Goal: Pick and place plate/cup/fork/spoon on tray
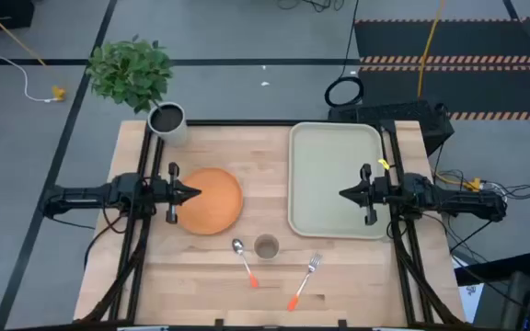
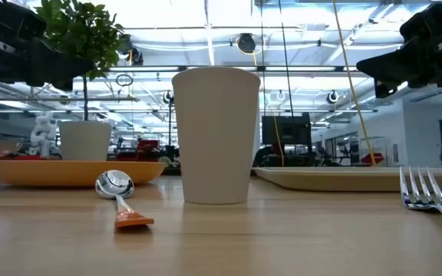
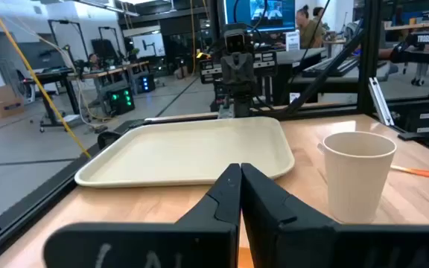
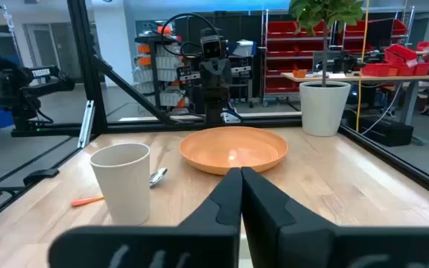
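Nothing is on the tray yet. Both pincers, left pincer and right pincer, hover closed and empty. Open your left one over the plate.

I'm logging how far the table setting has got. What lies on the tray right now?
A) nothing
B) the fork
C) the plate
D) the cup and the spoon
A: in the high view the tray is bare, while the plate, cup, spoon and fork all rest on the wooden table beside it.
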